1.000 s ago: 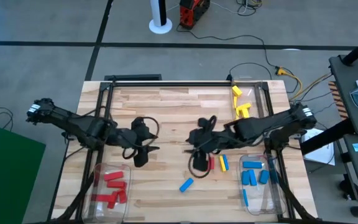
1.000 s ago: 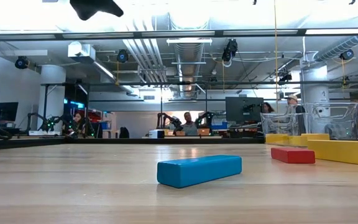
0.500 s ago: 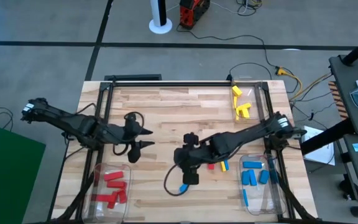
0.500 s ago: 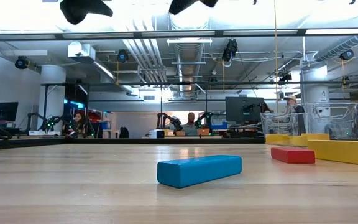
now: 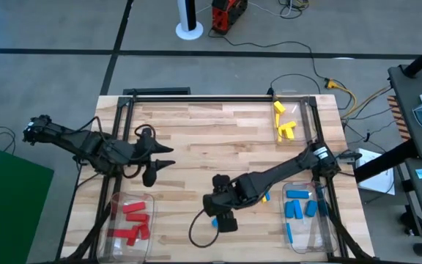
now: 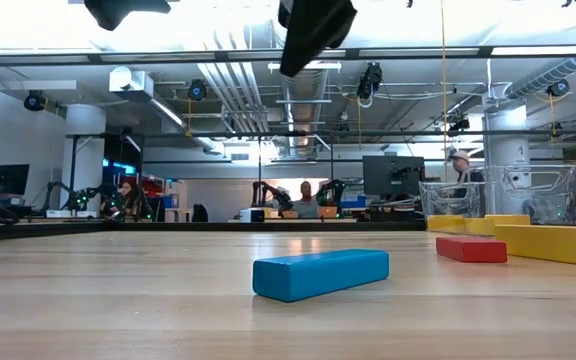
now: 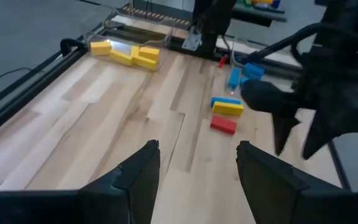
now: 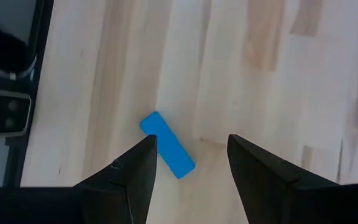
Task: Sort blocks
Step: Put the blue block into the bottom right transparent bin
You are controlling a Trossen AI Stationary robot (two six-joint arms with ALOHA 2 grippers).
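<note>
Blocks: most already binned – reds [image 5: 129, 220] in clear bin [image 5: 110, 206] front-left, blues [image 5: 299, 205] in bin front-right, yellows [image 5: 282, 121] in bin at back right. Loose on table [image 5: 196, 139]: one blue block [image 8: 168, 145] near front edge, centre, plus a red [image 7: 223, 125] & a yellow w/ blue just beside it [image 7: 227, 106], a bit to its right.

Handling (judgement): rigid, light, smooth-sided little bricks; won't deform, could skid or twist on the wood if pinched off-centre. Best taken across the narrow width, mid-length. It lies diagonal to the fingers, so wrist prob. needs some turn first.

Right gripper [image 8: 188, 165]: straight above the loose blue block, jaws wide apart, holding nothing, clear of the block.

Left gripper [image 7: 197, 168]: parked over left-centre of table, jaws apart too, empty.
</note>
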